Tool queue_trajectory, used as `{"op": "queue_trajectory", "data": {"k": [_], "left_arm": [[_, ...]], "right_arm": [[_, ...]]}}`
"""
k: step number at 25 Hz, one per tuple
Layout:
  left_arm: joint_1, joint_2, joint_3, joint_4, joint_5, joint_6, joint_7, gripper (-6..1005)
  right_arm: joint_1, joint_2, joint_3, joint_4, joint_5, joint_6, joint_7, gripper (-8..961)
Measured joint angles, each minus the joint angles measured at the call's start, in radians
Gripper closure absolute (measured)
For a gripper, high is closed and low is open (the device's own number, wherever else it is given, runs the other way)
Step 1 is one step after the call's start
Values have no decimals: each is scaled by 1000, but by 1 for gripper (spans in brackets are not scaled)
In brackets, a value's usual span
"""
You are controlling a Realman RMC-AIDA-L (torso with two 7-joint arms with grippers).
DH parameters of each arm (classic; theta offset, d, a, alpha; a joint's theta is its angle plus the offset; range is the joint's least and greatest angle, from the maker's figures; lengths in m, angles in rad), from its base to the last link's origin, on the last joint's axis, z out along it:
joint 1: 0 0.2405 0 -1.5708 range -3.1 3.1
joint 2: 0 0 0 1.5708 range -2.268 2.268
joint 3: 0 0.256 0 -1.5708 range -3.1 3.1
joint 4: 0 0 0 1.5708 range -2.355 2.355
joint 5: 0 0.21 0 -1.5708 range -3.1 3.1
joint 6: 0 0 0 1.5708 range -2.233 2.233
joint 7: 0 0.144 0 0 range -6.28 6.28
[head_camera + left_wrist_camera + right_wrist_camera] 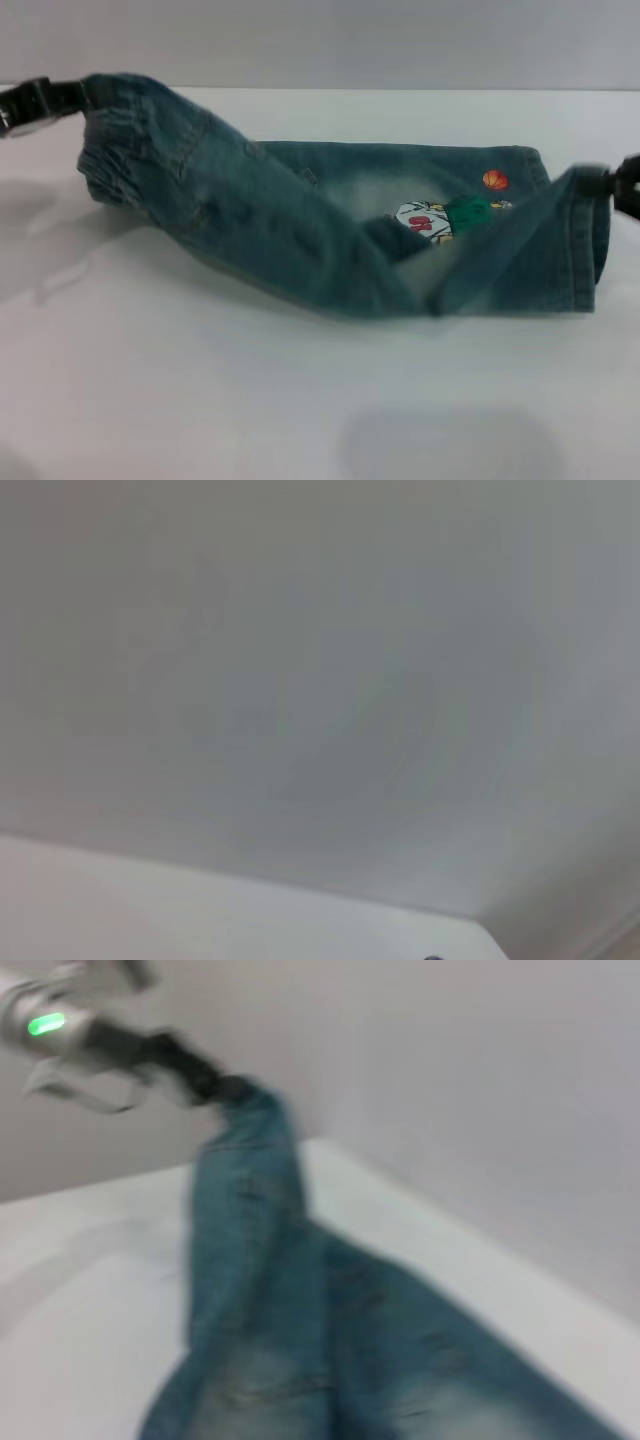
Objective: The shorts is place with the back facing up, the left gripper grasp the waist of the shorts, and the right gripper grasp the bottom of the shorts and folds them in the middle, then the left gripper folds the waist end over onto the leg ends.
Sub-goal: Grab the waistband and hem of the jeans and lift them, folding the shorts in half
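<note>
The faded blue-green denim shorts (pixel 300 230) stretch across the white table, with the near long edge lifted and folded over along their length. My left gripper (pixel 72 97) is at the far left, above the table, shut on the ruffled waist (pixel 115 140). At the right edge of the head view, my right gripper (pixel 612 185) is shut on the bottom of the shorts (pixel 590 250), and the hem is raised. The cartoon print (pixel 430 218) shows between the folds. In the right wrist view the shorts (pixel 300 1340) run up to the left gripper (pixel 215 1085). The left wrist view shows no shorts.
The white table (pixel 300 400) spreads out in front of the shorts, and a pale wall (pixel 320 40) rises behind it. The left wrist view shows only the wall and a table corner (pixel 470 925).
</note>
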Motion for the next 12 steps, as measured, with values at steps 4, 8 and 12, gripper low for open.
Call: {"op": "queue_trajectory", "data": {"k": [4,8,12], "left_arm": [[6,-3,0,0,-28,-71,18,831],[8,-14,0,1,-29,-115,21,829],[8,-17,10,-1,-24,-163,22,826]], "right_arm": [[-31,5,7,40,57,88,-25,954],[-39,22,14,87,103,179,-51,955],[-40,37,6,142,140,266,-95,955]]}}
